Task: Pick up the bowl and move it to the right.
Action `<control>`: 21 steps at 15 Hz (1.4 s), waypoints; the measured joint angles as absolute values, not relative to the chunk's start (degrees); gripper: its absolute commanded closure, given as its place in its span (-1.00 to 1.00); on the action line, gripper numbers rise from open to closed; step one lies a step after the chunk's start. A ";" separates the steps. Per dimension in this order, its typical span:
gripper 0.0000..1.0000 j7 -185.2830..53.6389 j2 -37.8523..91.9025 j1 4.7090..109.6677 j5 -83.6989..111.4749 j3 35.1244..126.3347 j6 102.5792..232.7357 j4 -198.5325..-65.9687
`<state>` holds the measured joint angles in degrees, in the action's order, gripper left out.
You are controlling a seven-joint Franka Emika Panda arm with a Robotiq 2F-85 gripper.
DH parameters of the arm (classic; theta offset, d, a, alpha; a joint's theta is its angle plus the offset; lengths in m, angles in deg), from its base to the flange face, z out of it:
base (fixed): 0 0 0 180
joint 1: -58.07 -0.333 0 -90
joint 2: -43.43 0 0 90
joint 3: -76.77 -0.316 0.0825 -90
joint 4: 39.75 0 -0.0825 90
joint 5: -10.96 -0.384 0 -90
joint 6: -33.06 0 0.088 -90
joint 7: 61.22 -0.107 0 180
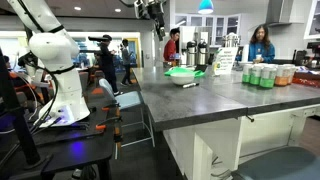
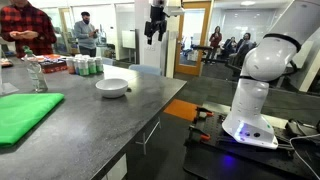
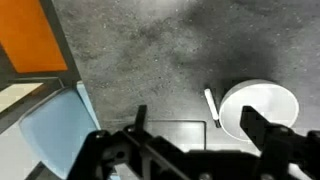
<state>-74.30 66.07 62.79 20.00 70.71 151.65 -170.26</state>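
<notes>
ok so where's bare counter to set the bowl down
Bare counter runs from the bowl to the green sheet and on to the near edge. The wrist view shows more past the marker, away from the bowl. Crowded over by the cans and bottle.

Seems an office break kitchen shared with a robotics lab. Long grey stone counter (image 1: 200, 100) with rows of drink cans (image 1: 262, 76) and coffee flasks (image 1: 198, 55), as set out for staff. People (image 2: 87, 33) in everyday clothes standing behind it, another group (image 2: 235, 45) farther back. Glass partitions (image 2: 125, 32) and a pendant lamp (image 1: 205, 6), as in open offices. Beside the counter, a white robot arm (image 2: 255, 80) on a low stand with loose cables (image 1: 38, 112).
</notes>
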 measured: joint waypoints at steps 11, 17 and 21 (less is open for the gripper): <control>-1.00 -74.30 64.97 62.32 19.90 70.90 152.81 -169.79; -1.00 -74.10 47.34 61.95 18.76 71.58 162.68 -159.07; -1.00 -73.82 30.11 61.20 12.92 72.89 162.22 -146.40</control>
<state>-73.82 30.11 61.20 12.92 72.89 162.22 -146.40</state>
